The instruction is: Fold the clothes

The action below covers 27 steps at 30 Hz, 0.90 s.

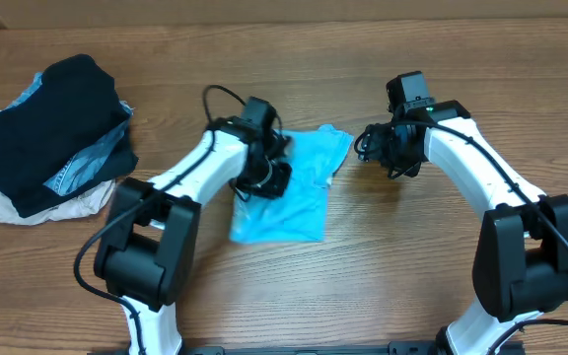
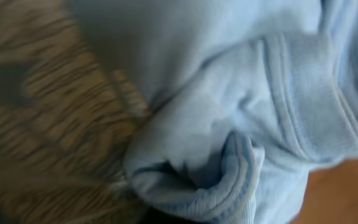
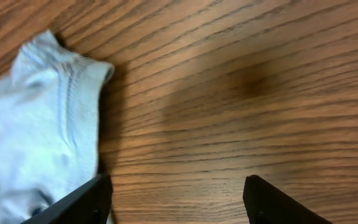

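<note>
From overhead we see the shirt (image 1: pixel 299 202) lying near the middle of the table (image 1: pixel 412 286), partly folded into a rough oblong, with one sleeve reaching out toward the right arm. The left gripper (image 1: pixel 264 180) sits down on the shirt's left upper part, and from this height its fingers are hidden under the wrist. The left wrist view fills that in only partly. It shows pale blue cloth very close, a ribbed hem bunched into a fold at the bottom of the frame, and blurred wood grain to the left. The fingers themselves do not appear there. The jaws are closed, and the cloth gathers right where they meet, so we take it they are pinching the shirt, though we cannot see the contact itself.

The right gripper (image 3: pixel 176 205) hangs over bare wood just beside the sleeve. Overhead gives us only its dark body, whereas its wrist view shows both fingers (image 3: pixel 86 200) standing wide apart with nothing between them but table. The sleeve's stitched edge lies at the left of that view, close to the left finger.

Only the overhead view shows the pile (image 1: pixel 52 118) at the far left, well apart from both arms: a black garment on top, denim (image 1: pixel 92 163) peeking out beneath it, and cream cloth (image 1: pixel 13 202) at the bottom.
</note>
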Each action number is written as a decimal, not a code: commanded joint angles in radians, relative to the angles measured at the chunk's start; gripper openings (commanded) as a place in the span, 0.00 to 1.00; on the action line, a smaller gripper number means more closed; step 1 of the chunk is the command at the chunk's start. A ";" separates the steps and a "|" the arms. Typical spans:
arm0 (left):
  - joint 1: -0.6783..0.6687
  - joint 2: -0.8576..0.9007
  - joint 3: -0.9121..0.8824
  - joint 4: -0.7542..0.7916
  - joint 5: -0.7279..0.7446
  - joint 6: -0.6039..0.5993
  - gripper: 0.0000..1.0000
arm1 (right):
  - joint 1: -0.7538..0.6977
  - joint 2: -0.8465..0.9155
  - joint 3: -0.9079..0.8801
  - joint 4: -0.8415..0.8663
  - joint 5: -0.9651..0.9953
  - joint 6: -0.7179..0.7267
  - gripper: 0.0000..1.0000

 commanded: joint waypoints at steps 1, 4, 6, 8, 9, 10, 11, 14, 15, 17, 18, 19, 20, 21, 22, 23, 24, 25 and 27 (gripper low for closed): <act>-0.063 -0.004 -0.003 -0.062 0.069 0.020 0.04 | -0.014 -0.043 0.017 0.002 -0.002 -0.026 0.72; -0.089 -0.005 0.000 -0.108 0.072 0.028 0.04 | -0.018 -0.043 0.017 0.000 -0.002 -0.029 0.72; -0.107 -0.017 0.002 -0.121 0.121 0.046 0.04 | -0.018 -0.043 0.017 0.001 -0.001 -0.030 0.72; -0.111 -0.040 0.011 -0.115 0.178 0.046 0.04 | -0.018 -0.043 0.017 0.003 -0.001 -0.029 0.72; -0.112 -0.051 0.016 -0.110 0.203 0.045 0.04 | -0.019 -0.043 0.017 0.003 -0.001 -0.029 0.72; -0.112 -0.066 0.019 -0.108 0.224 0.045 0.04 | -0.020 -0.043 0.017 0.003 -0.002 -0.029 0.72; -0.113 -0.083 0.019 -0.104 0.231 0.045 0.04 | -0.022 -0.043 0.017 0.003 -0.002 -0.029 0.72; -0.127 -0.097 0.019 -0.108 0.230 0.045 0.04 | -0.031 -0.043 0.017 0.003 -0.002 -0.029 0.72; -0.137 -0.093 0.018 -0.111 0.228 0.046 0.04 | -0.035 -0.043 0.017 0.003 -0.002 -0.029 0.72; -0.169 -0.089 0.016 -0.113 0.228 0.046 0.04 | -0.048 -0.043 0.017 0.003 -0.002 -0.029 0.72; -0.189 -0.089 0.016 -0.113 0.227 0.045 0.04 | -0.059 -0.043 0.018 0.004 -0.002 -0.029 0.72; -0.217 -0.089 0.016 -0.110 0.227 0.045 0.04 | -0.068 -0.043 0.018 0.004 -0.002 -0.029 0.72; -0.242 -0.089 0.016 -0.109 0.225 0.042 0.05 | -0.077 -0.044 0.018 0.004 -0.002 -0.029 0.72; -0.277 -0.089 0.016 -0.111 0.207 0.025 0.05 | -0.092 -0.046 0.018 0.003 -0.008 -0.029 0.72; -0.295 -0.089 0.016 -0.114 0.193 0.007 0.06 | -0.102 -0.047 0.018 0.003 -0.018 -0.029 0.72; -0.311 -0.089 0.016 -0.116 0.185 -0.003 0.07 | -0.112 -0.048 0.018 0.003 -0.031 -0.029 0.72; -0.326 -0.089 0.017 -0.118 0.174 -0.023 0.09 | -0.124 -0.050 0.018 0.003 -0.050 -0.029 0.72; -0.333 -0.089 0.019 -0.126 0.160 -0.048 0.08 | -0.134 -0.050 0.018 0.003 -0.063 -0.029 0.72; -0.324 -0.095 0.034 -0.170 0.095 -0.096 0.05 | -0.150 -0.050 0.018 -0.002 -0.072 -0.029 0.72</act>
